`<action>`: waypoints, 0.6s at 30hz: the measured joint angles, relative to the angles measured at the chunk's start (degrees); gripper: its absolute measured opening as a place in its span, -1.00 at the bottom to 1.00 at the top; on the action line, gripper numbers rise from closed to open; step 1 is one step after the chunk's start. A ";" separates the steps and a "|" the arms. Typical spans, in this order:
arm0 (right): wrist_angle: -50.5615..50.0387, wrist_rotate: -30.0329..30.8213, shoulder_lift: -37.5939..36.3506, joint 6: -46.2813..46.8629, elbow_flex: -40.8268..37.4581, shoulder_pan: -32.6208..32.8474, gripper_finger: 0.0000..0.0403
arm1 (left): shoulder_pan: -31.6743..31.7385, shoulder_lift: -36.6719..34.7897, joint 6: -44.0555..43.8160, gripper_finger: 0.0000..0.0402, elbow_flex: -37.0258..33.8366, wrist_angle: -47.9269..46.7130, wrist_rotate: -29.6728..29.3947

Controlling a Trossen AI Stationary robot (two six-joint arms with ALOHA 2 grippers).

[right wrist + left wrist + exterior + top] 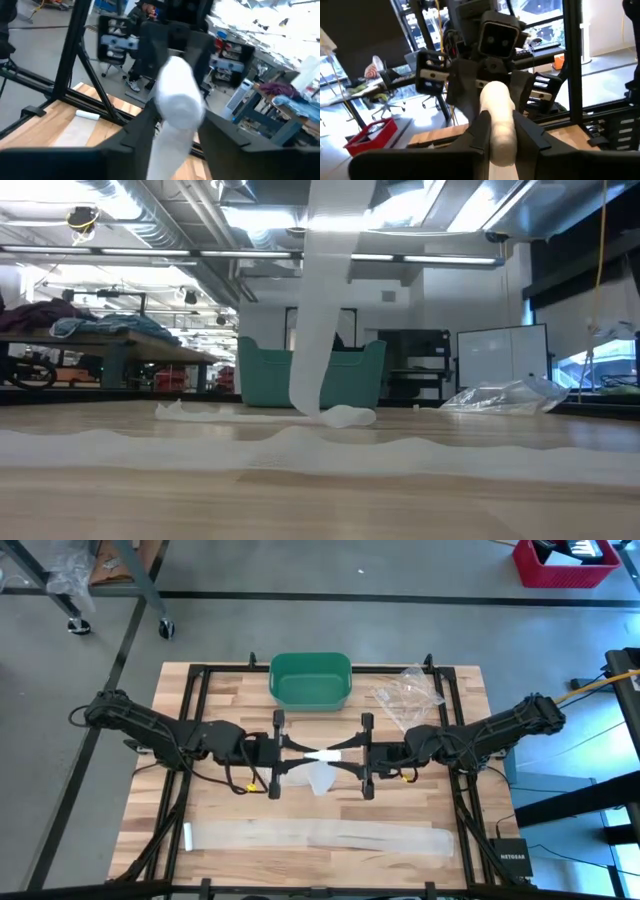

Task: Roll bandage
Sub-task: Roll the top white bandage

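- Both grippers meet above the middle of the table: the left gripper (285, 753) and the right gripper (356, 755) face each other, the left clenched on one end of the small bandage roll (322, 755) between them, the right opening at the other.
- From the left wrist view, its fingers (481, 131) flank the white roll's end; the right wrist view shows the same with its own fingers (142, 125).
- A loose tail of bandage (322, 310) hangs straight down from the roll to the wood and bunches there.
- A long unrolled strip (320, 836) lies flat along the near edge of the table (470, 870), left to right.
- Farther back sit a green bin (311, 679) and a crumpled clear plastic bag (408, 692).
- I'd judge the fabric light, soft and limp, with no stiffness of its own; it will sag and slip sideways unless kept under slight tension.
- Best hold looks to be the roll's ends, as the left gripper has it now, since squeezing the middle would flatten it.
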 joint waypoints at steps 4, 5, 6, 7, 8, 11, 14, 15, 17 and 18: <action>-2.01 2.59 -1.26 5.01 1.46 0.28 -0.02 | -0.38 0.00 5.39 -0.76 0.00 0.31 -0.05; -4.18 2.95 -1.74 6.56 2.20 0.80 0.02 | -0.61 0.00 6.66 -0.75 0.00 0.36 -0.17; -6.57 3.33 -2.26 7.67 3.30 1.13 0.05 | -0.71 0.00 7.84 -0.74 0.00 0.37 -0.28; -9.18 3.32 -2.81 8.45 4.43 1.47 0.08 | -0.95 0.00 9.37 -0.74 0.00 0.36 -0.58; -12.33 3.14 -3.38 9.16 5.66 1.84 0.11 | -1.15 0.00 11.13 -0.74 0.00 0.16 -1.08; -20.47 2.94 -4.79 12.18 9.39 2.29 0.15 | -1.51 0.34 19.71 -0.76 0.00 0.55 -3.60; -27.22 2.64 -5.88 14.15 11.34 2.02 0.15 | -1.36 0.92 30.98 -0.76 0.00 0.74 -6.78; -28.11 2.79 -5.99 14.14 11.34 1.95 0.15 | -0.99 1.20 34.54 -0.76 0.00 1.17 -7.55; -28.76 2.82 -5.98 12.67 11.30 1.10 0.15 | -0.10 2.04 39.60 -0.75 0.00 2.36 -8.20; -28.86 2.14 -5.97 11.78 11.26 0.58 0.15 | 0.35 2.57 41.89 -0.74 0.00 2.85 -8.23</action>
